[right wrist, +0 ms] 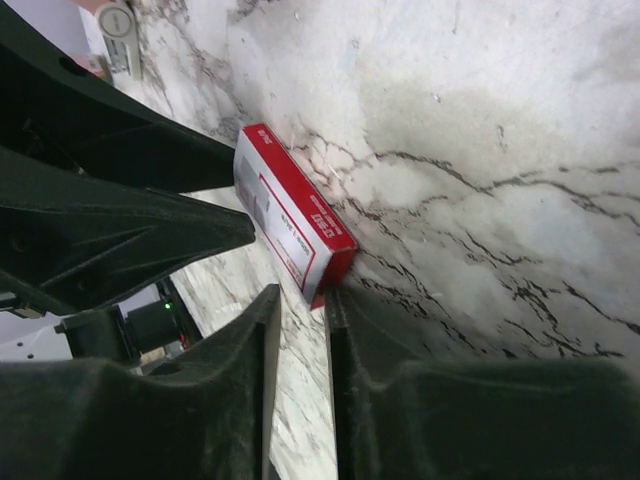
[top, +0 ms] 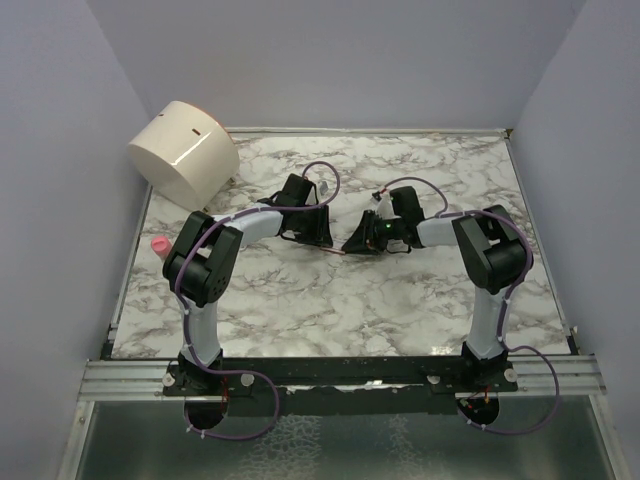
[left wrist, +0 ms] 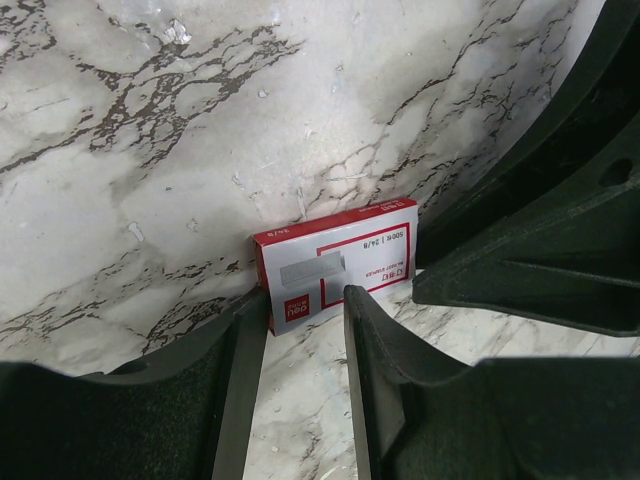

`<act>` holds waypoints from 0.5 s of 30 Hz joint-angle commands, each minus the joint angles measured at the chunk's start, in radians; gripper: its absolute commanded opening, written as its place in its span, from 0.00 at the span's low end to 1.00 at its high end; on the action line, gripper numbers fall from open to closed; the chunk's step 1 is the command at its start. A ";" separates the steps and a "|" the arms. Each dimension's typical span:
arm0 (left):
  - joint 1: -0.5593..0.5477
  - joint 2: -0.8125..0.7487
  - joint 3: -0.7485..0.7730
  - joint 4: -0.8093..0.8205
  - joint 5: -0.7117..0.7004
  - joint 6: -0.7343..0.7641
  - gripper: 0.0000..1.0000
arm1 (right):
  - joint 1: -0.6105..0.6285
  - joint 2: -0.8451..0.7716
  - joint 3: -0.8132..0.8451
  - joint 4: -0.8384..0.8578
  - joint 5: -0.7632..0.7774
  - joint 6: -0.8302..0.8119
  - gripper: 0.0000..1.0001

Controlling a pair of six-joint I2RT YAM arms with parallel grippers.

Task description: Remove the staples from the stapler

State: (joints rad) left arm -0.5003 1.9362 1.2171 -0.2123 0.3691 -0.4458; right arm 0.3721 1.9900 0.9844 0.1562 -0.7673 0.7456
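Red-and-white staple box (left wrist: 335, 262) lies on marble surface (top: 330, 310), left pincer (left wrist: 305, 298) partly open at one end, right pincer (right wrist: 302, 295) narrowly parted at opposite corner, grip unclear; likely box-handling step, next needs firm two-sided hold.

Light: bright, diffuse, from overhead; no hard shadows.
Top view: sharp throughout; table (top: 330, 300) evenly lit, faint shade beneath the arms.
Cylinder (top: 185, 152), well left of the box: soft sheen on its curved side.
Left wrist view: box (left wrist: 335, 262) sharp, print legible; soft grey shade left of the box; fingers (left wrist: 240, 400) below the box dark and slightly soft.
Right wrist view: box print blurred; pale glare right of the box.
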 commanded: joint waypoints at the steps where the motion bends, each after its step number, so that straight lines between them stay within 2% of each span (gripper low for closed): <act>1: -0.012 -0.004 -0.015 -0.042 -0.060 0.024 0.42 | 0.001 -0.083 0.023 -0.122 0.086 -0.107 0.31; 4: -0.001 -0.062 -0.028 -0.047 -0.127 0.041 0.49 | -0.001 -0.195 0.022 -0.301 0.234 -0.237 0.46; 8: 0.018 -0.172 -0.047 -0.044 -0.168 0.050 0.64 | -0.002 -0.315 0.028 -0.438 0.330 -0.403 0.64; 15: 0.026 -0.502 -0.047 -0.107 -0.320 0.137 0.83 | 0.071 -0.563 0.263 -0.739 0.563 -0.569 0.71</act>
State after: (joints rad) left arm -0.4774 1.6512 1.1435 -0.2836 0.1879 -0.3847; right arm 0.3878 1.5929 1.0885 -0.3706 -0.3882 0.3279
